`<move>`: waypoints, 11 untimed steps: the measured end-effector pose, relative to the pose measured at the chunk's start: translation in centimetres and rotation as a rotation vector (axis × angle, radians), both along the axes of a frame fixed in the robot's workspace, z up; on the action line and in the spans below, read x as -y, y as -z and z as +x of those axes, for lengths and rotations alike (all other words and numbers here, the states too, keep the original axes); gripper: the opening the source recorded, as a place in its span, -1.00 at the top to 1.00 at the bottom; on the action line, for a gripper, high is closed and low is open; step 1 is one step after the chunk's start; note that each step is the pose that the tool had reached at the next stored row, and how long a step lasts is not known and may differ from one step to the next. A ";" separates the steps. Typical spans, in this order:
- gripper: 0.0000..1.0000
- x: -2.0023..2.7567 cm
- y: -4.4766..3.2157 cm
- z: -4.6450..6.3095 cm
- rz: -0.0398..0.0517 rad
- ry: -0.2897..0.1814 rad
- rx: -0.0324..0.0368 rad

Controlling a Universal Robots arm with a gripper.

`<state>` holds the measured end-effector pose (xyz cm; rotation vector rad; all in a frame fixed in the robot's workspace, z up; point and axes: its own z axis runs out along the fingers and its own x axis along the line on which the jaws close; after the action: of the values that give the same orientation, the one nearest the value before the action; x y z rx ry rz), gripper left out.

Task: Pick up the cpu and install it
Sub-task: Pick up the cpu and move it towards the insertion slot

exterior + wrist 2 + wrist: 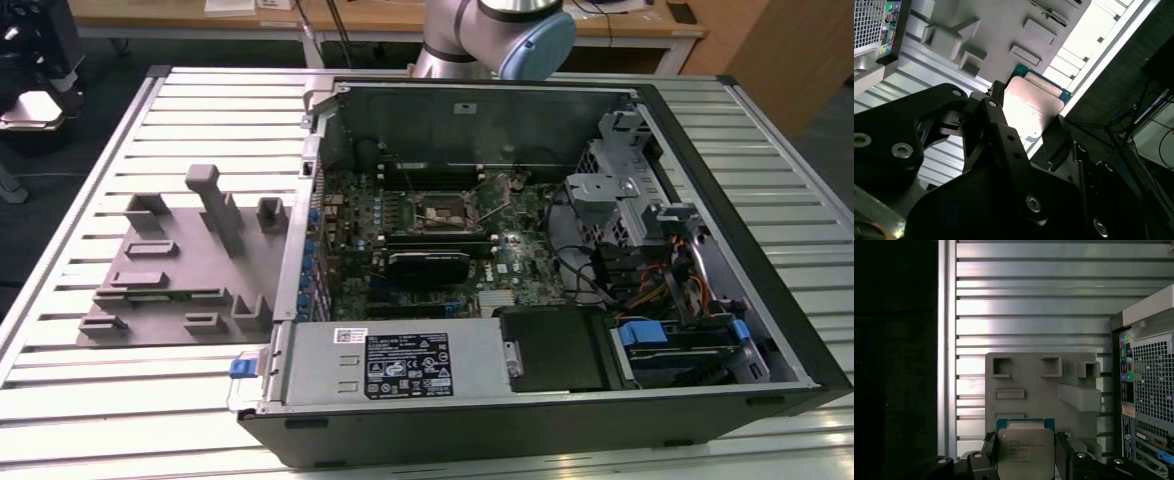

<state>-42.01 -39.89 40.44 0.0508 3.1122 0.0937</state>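
The grey plastic fixture tray point(160, 290) lies on the slatted metal desk point(774, 130), at the exterior view's left of the open black computer case point(467, 120). In the first wrist view, the flat silver-topped cpu point(1025, 455) sits between the black hand's point(1025, 462) fingers.

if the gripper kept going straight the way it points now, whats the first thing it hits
Probably the grey fixture tray, which lies behind the cpu that the gripper holds. Depth is unclear, so the slatted table beside it is possible.

table point(134, 400): ribbed metal | on it: grey fixture tray point(160, 290), open computer case point(507, 435)
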 end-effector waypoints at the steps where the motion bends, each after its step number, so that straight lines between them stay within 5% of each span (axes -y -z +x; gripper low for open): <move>1: -0.09 0.00 0.00 0.2 0.0000 0.000 0.0001; 11: -0.09 0.00 0.01 2.8 0.0000 0.000 0.0000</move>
<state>-39.24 -39.89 40.43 0.0508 3.1122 0.0938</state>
